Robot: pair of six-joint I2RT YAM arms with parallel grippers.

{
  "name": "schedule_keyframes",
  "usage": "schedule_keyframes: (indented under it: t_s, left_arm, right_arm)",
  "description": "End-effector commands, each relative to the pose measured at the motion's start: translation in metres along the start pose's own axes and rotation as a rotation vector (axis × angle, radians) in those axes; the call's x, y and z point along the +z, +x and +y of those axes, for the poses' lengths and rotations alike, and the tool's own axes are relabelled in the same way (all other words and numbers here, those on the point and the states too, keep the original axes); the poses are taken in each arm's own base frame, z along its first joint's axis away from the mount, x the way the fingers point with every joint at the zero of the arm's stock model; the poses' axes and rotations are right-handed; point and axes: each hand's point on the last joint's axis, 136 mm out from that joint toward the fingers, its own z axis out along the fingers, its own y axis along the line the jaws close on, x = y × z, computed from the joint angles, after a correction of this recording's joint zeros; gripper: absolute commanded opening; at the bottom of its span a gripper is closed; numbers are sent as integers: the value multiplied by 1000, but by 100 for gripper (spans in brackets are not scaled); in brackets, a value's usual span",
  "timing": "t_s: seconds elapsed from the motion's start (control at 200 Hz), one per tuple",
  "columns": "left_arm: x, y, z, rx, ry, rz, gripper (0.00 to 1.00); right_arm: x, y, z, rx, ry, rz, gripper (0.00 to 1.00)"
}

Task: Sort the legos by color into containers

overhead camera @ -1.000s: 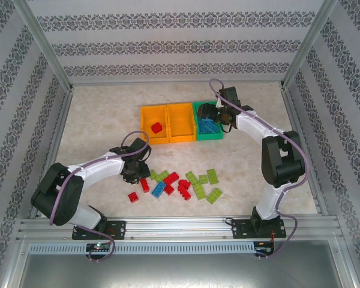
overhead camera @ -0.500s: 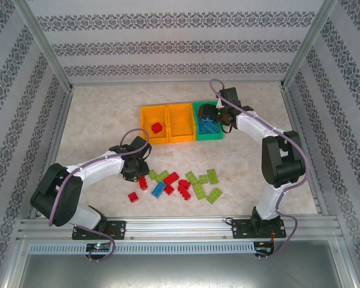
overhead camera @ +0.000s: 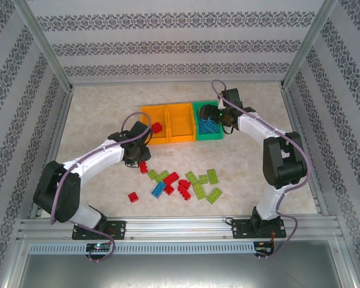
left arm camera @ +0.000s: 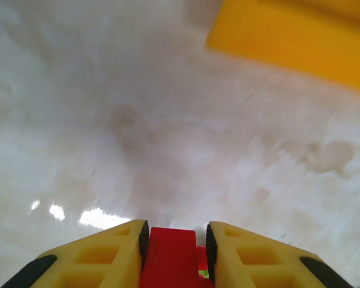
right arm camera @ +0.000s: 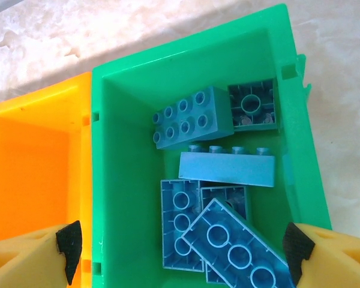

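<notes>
I am squeezing my left pincer (left arm camera: 175, 237) nearly closed on a red lego (left arm camera: 168, 261), which is sitting between the two yellow fingers (left arm camera: 108, 252) and touching both. The pincer is hanging over the pale table (left arm camera: 138, 120). The left orange bin (overhead camera: 149, 135) is standing just ahead of it and a little to its right, carrying a second red lego (overhead camera: 156, 127) inside.

Behind this pincer and off to its right, the loose legos (overhead camera: 195, 183) are lying scattered on the table: lime green ones, red ones and a blue one (overhead camera: 159, 189). A lone red lego (overhead camera: 133, 197) is lying apart from them, almost straight behind the pincer, toward my bases.

The middle orange bin (overhead camera: 181, 123) is standing between my two pincers, pressing against the bin on either side.

I am keeping my right pincer (right arm camera: 183, 249) spread wide and am gripping nothing with it. It is hanging directly over the green bin (right arm camera: 123, 180). One dark fingertip pad (right arm camera: 69, 243) is sitting over the seam where the middle orange bin is meeting the green one, and the other is sitting over the green bin's far wall. The blue legos (right arm camera: 192, 117) are lying right beneath this pincer on the bin floor, several overlapping, some studs up and some turned hollow side up.
</notes>
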Motion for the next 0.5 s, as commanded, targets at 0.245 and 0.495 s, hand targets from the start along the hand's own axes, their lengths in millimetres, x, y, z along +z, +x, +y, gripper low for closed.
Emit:
schedule_keyframes:
  t_s: [0.245,0.495]
  left_arm:
    - [-18,-130,-45,177,-8,-222,31]
    - [14,-183,-80,224,22,-236,30]
  right_arm:
    - [-25,23,8,-28,-53,16,89]
    - [-39,90,28,-216,-85,111,87]
